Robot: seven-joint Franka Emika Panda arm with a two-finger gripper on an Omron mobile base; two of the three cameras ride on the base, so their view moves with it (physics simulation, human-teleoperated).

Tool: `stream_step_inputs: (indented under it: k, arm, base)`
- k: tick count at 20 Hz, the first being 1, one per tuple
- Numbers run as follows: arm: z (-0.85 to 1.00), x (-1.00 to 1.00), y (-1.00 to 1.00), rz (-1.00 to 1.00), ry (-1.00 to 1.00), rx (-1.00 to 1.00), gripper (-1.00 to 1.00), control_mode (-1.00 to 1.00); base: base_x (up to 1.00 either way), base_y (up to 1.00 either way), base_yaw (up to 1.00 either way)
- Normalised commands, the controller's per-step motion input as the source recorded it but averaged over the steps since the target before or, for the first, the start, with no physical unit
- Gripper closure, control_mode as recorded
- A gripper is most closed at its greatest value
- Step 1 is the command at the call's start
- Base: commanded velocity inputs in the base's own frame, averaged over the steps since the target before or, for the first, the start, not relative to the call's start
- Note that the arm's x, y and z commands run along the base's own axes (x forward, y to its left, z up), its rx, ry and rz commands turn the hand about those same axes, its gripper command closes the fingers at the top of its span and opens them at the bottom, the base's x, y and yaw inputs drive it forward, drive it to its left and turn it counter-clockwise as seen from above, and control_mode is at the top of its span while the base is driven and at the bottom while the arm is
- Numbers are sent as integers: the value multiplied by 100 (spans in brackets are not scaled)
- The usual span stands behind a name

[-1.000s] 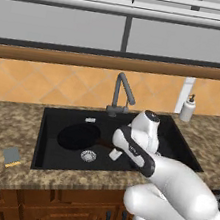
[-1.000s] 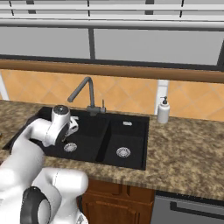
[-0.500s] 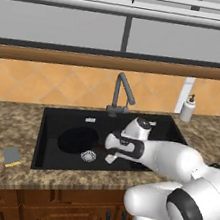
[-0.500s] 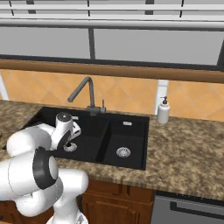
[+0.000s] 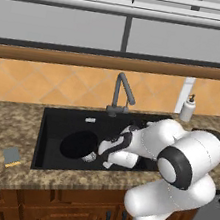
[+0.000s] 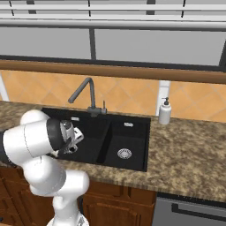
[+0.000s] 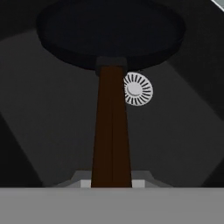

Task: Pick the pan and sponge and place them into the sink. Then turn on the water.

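Black pan (image 7: 109, 35) over sink (image 5: 54, 123) | fingers (image 7: 111, 183) clamped on pan handle

Black pan (image 5: 78, 145) held tilted in the sink's (image 5: 54, 123) large basin; sponge (image 5: 12, 157) on counter

Pan (image 7: 109, 33) held by its handle (image 7: 111, 131), inside the sink (image 7: 48, 127).

Looking along the gripper (image 7: 111, 183): dark brown handle runs straight up the middle from between the finger tips, which sit closed against its near end. Handle joins the round black pan at the top of view; pan's rim spans most of the width. Round silver drain (image 7: 137, 89) lies on the basin floor just right of the handle, partly covered by it, just below the pan's rim. Floor matte dark grey, with lighter and darker wedges of shading either side.
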Motion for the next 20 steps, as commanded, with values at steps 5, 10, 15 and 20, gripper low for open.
stream_step_inputs:
  k: [5,10,15,20]
  arm:
    - [-18,27,0,-1,-1,-10,100,-100]
    - [0,22,-1,0,0,-2,100,-100]
    - [-18,15,0,0,-7,-1,100,-100]
    - [-49,1,0,0,-17,0,100,-100]
  base:
    - [0,0,0]
    - [0,0,0]
    - [0,0,0]
    - [0,0,0]
